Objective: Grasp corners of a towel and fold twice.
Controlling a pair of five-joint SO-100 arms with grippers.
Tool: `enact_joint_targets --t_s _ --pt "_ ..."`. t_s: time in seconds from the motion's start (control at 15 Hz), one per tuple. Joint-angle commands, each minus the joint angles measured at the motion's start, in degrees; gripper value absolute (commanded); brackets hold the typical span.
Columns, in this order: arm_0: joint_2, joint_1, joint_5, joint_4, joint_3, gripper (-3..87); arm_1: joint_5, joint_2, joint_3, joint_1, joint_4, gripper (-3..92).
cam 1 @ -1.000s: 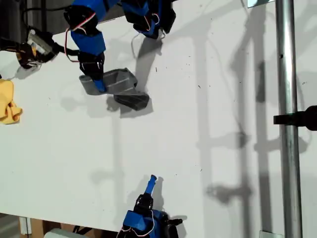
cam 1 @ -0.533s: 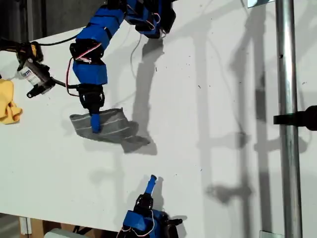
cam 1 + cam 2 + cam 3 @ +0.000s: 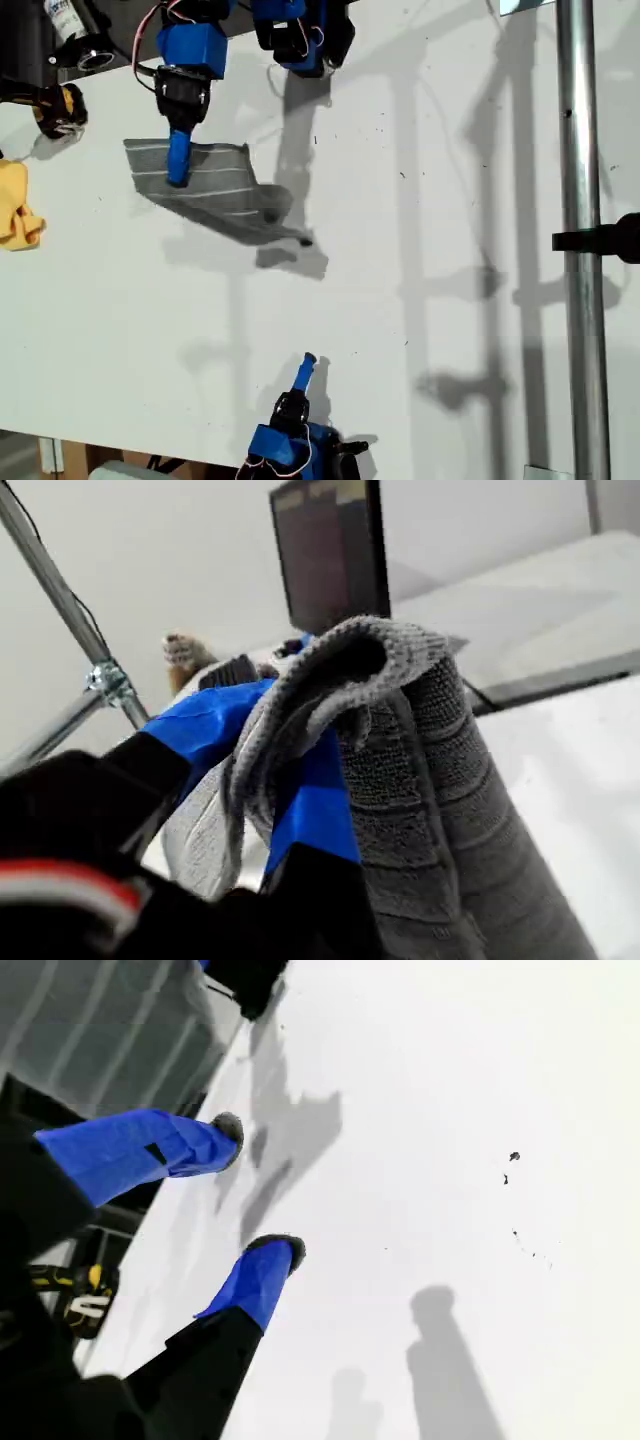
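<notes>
The towel, dark grey with thin white stripes, hangs crumpled above the white table near the exterior view's top left and casts a shadow below it. My first gripper is shut on the towel near one edge. In the first wrist view the towel drapes over the blue fingers and hides the jaws' tips. Which corner is pinched does not show. My second gripper rests at the exterior view's bottom edge, far from the towel. It stands open with only bare table between its fingers.
A small yellow cloth lies at the exterior view's left edge. A loose black and yellow part with cables sits near the top left. A metal pole with a black clamp runs down the exterior view's right.
My first gripper dipped toward the table with the towel, then rose back toward the exterior view's top. The towel now hangs wider and less bunched. The second arm has not moved.
</notes>
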Motion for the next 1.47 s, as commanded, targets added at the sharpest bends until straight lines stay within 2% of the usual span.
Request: enact_joint_targets --t_s 0.0,0.13,0.33,0.4,0.47,0.53,0.67,0.73,0.8,0.87,1.13,1.27,1.4 --pt "0.35 -1.32 0.44 -1.32 -1.58 18.1 4.04 8.17 11.51 0.62 -3.60 -0.1" --pt "0.35 -1.49 0.62 -1.67 -1.76 18.1 3.43 -6.24 -1.76 -0.09 1.58 -0.1" --pt "0.35 -0.62 -0.26 -1.32 -2.02 17.9 2.29 -48.16 -43.68 1.85 34.72 -0.1" --pt "0.35 -0.26 -0.53 -1.05 -2.29 17.8 2.11 -56.07 -48.87 2.55 39.64 -0.1" --pt "0.35 -0.09 -0.70 -0.35 -2.46 17.8 1.23 -60.12 -51.94 3.08 41.13 -0.1" --pt "0.35 0.00 -0.97 0.00 -2.46 17.8 -0.26 -62.23 -57.22 2.72 41.13 -0.1" --pt "0.35 -0.09 -0.88 0.00 -2.37 17.8 -3.43 -58.54 -60.21 2.55 35.24 -0.1" --pt "0.35 -0.35 -0.62 -0.18 -2.37 17.8 -6.50 -53.44 -58.27 2.11 29.88 -0.1" --pt "0.35 -0.44 -0.62 -0.62 -2.37 17.8 -10.90 -45.97 -51.86 0.62 18.81 -0.1" --pt "0.35 -0.53 -0.62 -0.88 -2.37 17.8 -13.80 -41.92 -49.48 -0.70 12.04 -0.1" --pt "0.35 -0.18 -0.97 -2.02 -2.29 17.6 -15.73 -39.46 -40.61 -3.52 -5.98 -0.1" --pt "0.35 0.18 -1.14 -0.70 -2.81 17.6 -11.34 -32.61 -30.06 -4.13 -2.55 -0.1" --pt "0.44 0.09 -1.05 -0.18 -2.20 17.8 -0.79 -16.96 -9.40 -2.64 3.69 -0.1"
